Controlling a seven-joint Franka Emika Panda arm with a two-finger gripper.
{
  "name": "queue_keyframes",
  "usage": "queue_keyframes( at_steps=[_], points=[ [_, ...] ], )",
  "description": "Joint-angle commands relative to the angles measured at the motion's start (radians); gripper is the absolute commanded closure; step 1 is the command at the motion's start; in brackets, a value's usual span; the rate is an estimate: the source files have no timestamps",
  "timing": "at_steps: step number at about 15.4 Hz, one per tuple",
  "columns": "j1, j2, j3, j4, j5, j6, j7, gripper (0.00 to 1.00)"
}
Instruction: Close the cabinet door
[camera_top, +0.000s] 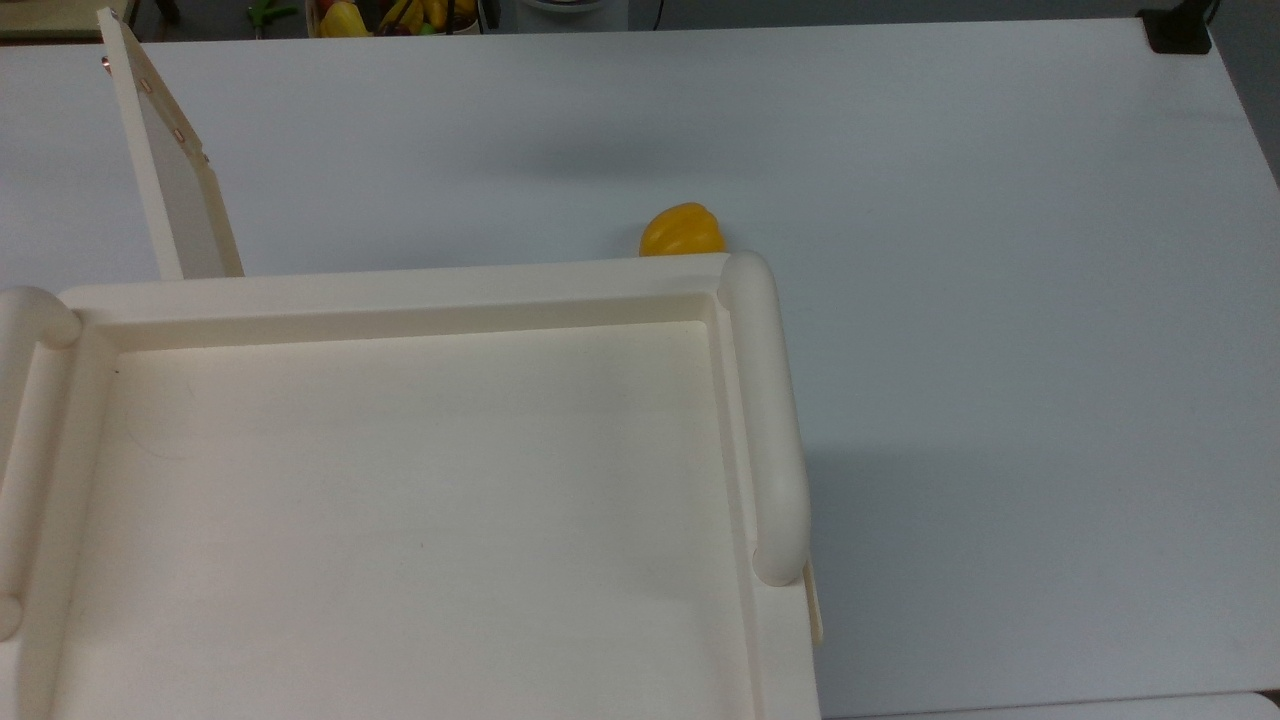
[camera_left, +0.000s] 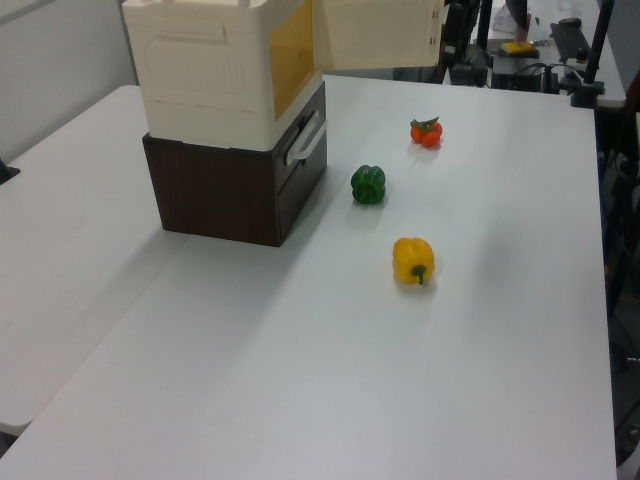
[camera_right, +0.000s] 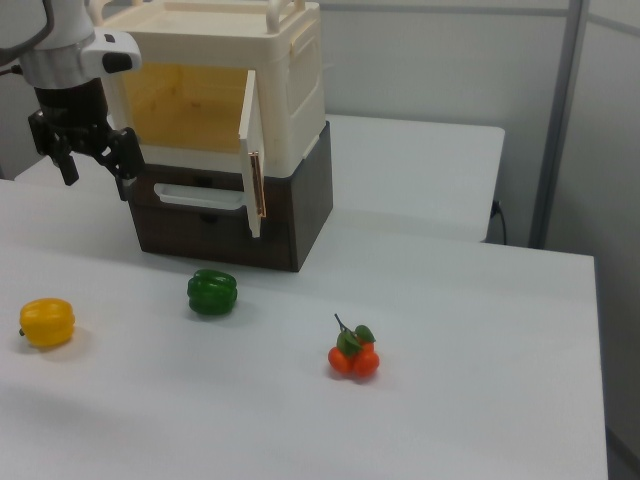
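claw (camera_right: 92, 160) seen in the right view, fingers spread and holding nothing, hanging at the right view's left of the cabinet (camera_right: 220, 95). cabinet door (camera_right: 252, 165) swung wide open, edge-on in the right view, well apart from the claw across the open front. from the top view, just the recessed top (camera_top: 400, 480), the door (camera_top: 170, 170) and a yellow pepper (camera_top: 682, 231) on the table (camera_top: 1000, 300). green pepper (camera_left: 368, 184) and tomatoes (camera_left: 426, 131) caught in the left view. no readable writing.

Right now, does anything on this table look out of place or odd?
Only the cabinet door: it stands swung wide open from the cabinet, so the inside shows. The open gripper hangs in front of the opening, apart from the door. The yellow pepper, green pepper and tomatoes sit undisturbed.
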Motion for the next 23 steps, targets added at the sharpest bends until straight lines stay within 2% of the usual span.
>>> queue_keyframes(
  at_steps=[1, 2, 4, 9, 13, 16, 18, 21, 23],
  points=[
    [0.0, -0.016, -0.011, -0.012, 0.016, 0.016, -0.078, 0.96],
    [-0.003, -0.017, -0.012, -0.012, 0.016, 0.012, -0.078, 1.0],
    [-0.025, -0.034, -0.02, -0.018, 0.016, -0.031, -0.087, 1.0],
    [-0.045, -0.039, -0.159, -0.02, 0.004, -0.14, -0.171, 1.0],
    [-0.065, -0.02, -0.294, -0.033, 0.005, -0.039, -0.317, 1.0],
    [-0.086, 0.02, -0.343, -0.033, 0.024, 0.141, -0.363, 1.0],
    [-0.104, 0.062, -0.347, -0.035, 0.097, 0.284, -0.362, 1.0],
    [-0.126, 0.109, -0.347, -0.034, 0.331, 0.473, -0.363, 1.0],
    [-0.126, 0.13, -0.347, -0.03, 0.45, 0.533, -0.363, 1.0]
  ],
)
